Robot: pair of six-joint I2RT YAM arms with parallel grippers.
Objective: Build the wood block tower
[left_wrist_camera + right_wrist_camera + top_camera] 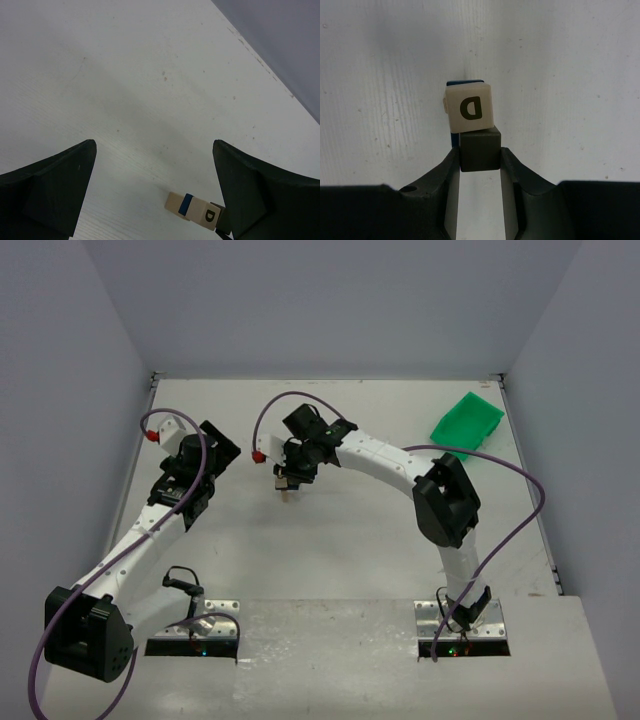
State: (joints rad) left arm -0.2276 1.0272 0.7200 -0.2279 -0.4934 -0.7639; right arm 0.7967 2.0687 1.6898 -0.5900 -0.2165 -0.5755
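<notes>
Legible marking: one capital "D", on the lettered block (469, 108).

Count: one lettered block, one plain tan block (174, 202), one blue block (465, 82) between them, one dark block (480, 142) and one green bin (467, 423).

In the top view, the wood block tower (287, 494) is just off the centre of the table (350, 540), toward 9 o'clock. The bin lies at 2 o'clock.

Right gripper (480, 150): jaws narrowed and clamped on the dark block, which touches the lettered block.

Left gripper (154, 145): jaws fully apart, holding nothing. The tower is at 5 o'clock in its wrist view.

Room over bare table (340, 570) near side; tower (468, 109) + R pincer (288, 483) block centre; green bin (467, 423) far-right corner.
</notes>
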